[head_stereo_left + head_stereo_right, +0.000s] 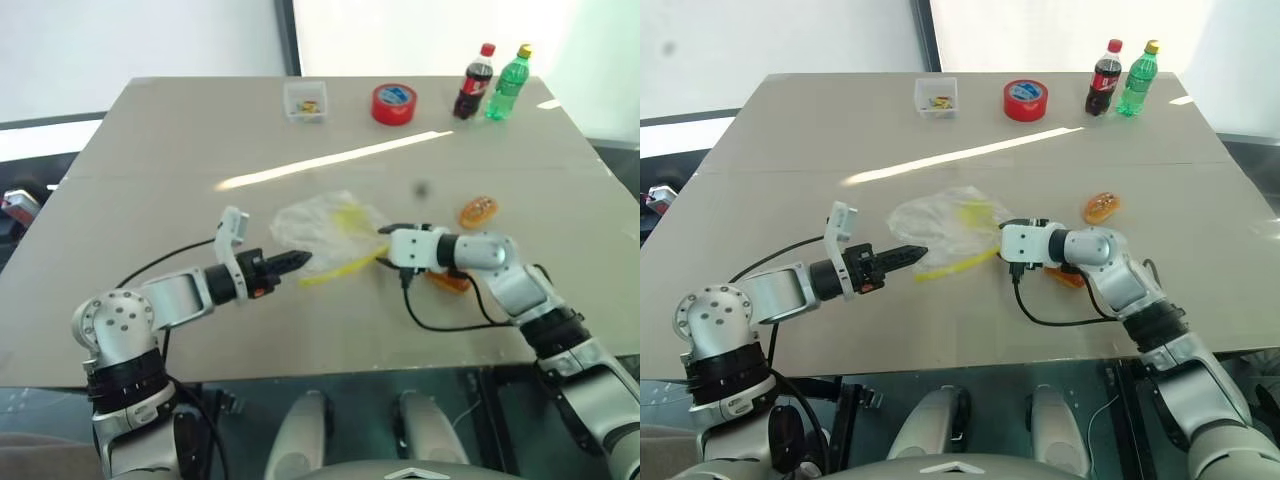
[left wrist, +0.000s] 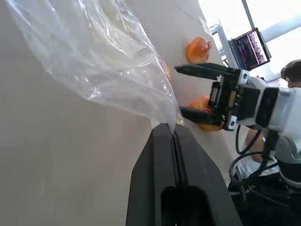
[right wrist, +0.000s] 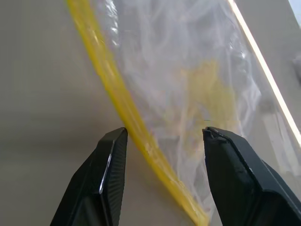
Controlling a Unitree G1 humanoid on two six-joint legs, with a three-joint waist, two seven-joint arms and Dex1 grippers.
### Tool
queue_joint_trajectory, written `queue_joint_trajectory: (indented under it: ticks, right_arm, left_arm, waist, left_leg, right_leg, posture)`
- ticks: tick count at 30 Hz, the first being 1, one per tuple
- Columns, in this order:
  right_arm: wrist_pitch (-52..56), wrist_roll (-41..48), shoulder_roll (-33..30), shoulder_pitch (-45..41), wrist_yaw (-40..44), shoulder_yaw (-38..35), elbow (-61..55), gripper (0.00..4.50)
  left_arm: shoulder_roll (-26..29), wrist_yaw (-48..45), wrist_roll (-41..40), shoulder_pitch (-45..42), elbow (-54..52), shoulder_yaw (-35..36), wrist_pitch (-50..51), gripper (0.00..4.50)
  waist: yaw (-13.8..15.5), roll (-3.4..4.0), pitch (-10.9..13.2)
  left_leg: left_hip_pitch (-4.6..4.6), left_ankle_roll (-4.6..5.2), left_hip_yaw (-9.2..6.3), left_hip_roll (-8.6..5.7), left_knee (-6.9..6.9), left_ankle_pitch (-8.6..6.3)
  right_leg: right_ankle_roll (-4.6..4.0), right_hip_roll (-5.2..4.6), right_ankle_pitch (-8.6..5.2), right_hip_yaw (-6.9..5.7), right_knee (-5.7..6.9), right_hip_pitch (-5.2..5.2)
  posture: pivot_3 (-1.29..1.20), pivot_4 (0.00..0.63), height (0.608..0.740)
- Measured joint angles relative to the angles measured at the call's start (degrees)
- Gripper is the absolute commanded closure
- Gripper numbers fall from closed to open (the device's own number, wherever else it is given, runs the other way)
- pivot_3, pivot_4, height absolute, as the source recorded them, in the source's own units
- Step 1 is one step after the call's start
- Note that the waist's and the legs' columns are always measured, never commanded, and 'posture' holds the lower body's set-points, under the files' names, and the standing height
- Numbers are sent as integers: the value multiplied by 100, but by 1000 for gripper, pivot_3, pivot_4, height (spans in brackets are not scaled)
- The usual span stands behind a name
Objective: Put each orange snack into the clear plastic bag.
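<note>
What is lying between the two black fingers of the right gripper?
In the right wrist view, the open right gripper straddles the yellow strip edge of the clear plastic bag.

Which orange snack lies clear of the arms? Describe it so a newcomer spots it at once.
On the long grey table, look just beyond the right gripper, toward the two drink bottles. The glossy orange oval snack lies alone there, while the other orange snack sits partly hidden under that arm.

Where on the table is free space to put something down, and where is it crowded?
Free: the wide band of table between the far row (clear box, red tape roll, two bottles) and the clear plastic bag; also the near left corner. Crowded: around the bag, where both grippers and the orange snacks sit.
</note>
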Motion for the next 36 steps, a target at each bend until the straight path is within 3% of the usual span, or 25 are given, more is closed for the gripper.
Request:
queue_joint_trajectory:
  ticks: [1,2,3,5,7,14,15,18,24,30,33,36]
  right_arm:
    - [-26,-58,26,-65,-64,0,110,1901]
    - [-62,-109,29,-118,-109,0,208,2460]
    - [-152,-174,16,-156,-145,-2,321,2651]
    - [-231,-196,9,-156,-211,-2,458,3738]
    - [-250,-194,9,-156,-216,-4,487,4428]
    - [-480,-271,-64,-74,-109,5,469,4428]
    - [-505,-321,-63,-75,-131,13,473,4200]
    - [-638,-476,-74,-109,-174,75,540,3126]
    - [-882,-618,-77,-317,-411,38,665,213]
    - [-1005,-668,83,-390,-529,20,891,213]
    - [-1098,-692,167,-447,-575,30,1072,1150]
    - [-1194,-714,236,-448,-577,92,1216,2525]
  left_arm:
    - [1,0,0,1,0,-5,-3,4500]
    - [12,0,-1,3,0,-10,-10,4500]
    - [44,0,-1,5,0,-20,-16,4500]
    - [88,-2,-1,24,0,-33,-27,4500]
    - [95,-4,-2,28,0,-42,-32,4500]
    - [105,-17,-7,70,11,-56,-122,4500]
    - [105,-18,-7,80,11,-67,-124,4500]
    - [104,-18,-13,115,12,-86,-129,4500]
    - [107,-18,-89,115,13,-86,-148,4500]
    - [111,-25,-247,174,13,-92,-152,4500]
    - [118,-46,-340,179,10,-97,-152,4500]
    - [163,-61,-390,188,10,-101,-156,4500]
  waist:
    - [1,0,0]
    - [5,0,0]
    - [5,0,0]
    - [-2,0,0]
    - [-18,0,0]
    - [-76,0,0]
    - [-80,0,0]
    - [-82,0,0]
    - [-86,-1,0]
    - [-94,-1,0]
    - [-102,-1,0]
    - [-101,-1,0]
  left_leg:
    - [-1,0,-3,0,0,0]
    - [-1,-1,-5,-1,0,0]
    - [-2,-1,-5,-1,-1,0]
    - [-2,-1,-6,-2,-3,0]
    - [-2,-1,-7,-1,-4,0]
    - [-2,0,-10,-1,-4,0]
    - [-2,-1,-10,-1,-4,0]
    - [-2,-1,-11,-1,-4,0]
    - [-1,-1,-13,-1,-5,0]
    - [0,-2,-14,1,-5,1]
    - [2,-4,-15,0,-5,2]
    - [2,-5,-16,0,-5,3]
  right_leg:
    - [0,0,0,-1,0,0]
    - [0,0,0,-3,-1,1]
    - [0,-1,0,-3,-2,1]
    - [0,-1,0,-3,-4,1]
    - [0,-1,0,-4,-3,1]
    - [0,-1,0,-6,-2,1]
    - [0,-1,0,-6,-2,1]
    - [0,-1,0,-6,-2,1]
    - [-1,-1,-1,-7,-3,2]
    - [-1,-1,-1,-8,-1,3]
    - [-1,0,-1,-8,1,3]
    - [-1,0,-1,-9,2,3]
  posture:
    - [0,150,740]
    - [0,150,740]
    - [0,150,740]
    - [0,150,740]
    - [0,150,740]
    - [0,150,740]
    - [0,150,740]
    - [0,150,740]
    - [0,150,740]
    - [0,150,740]
    - [0,150,740]
    - [0,150,740]
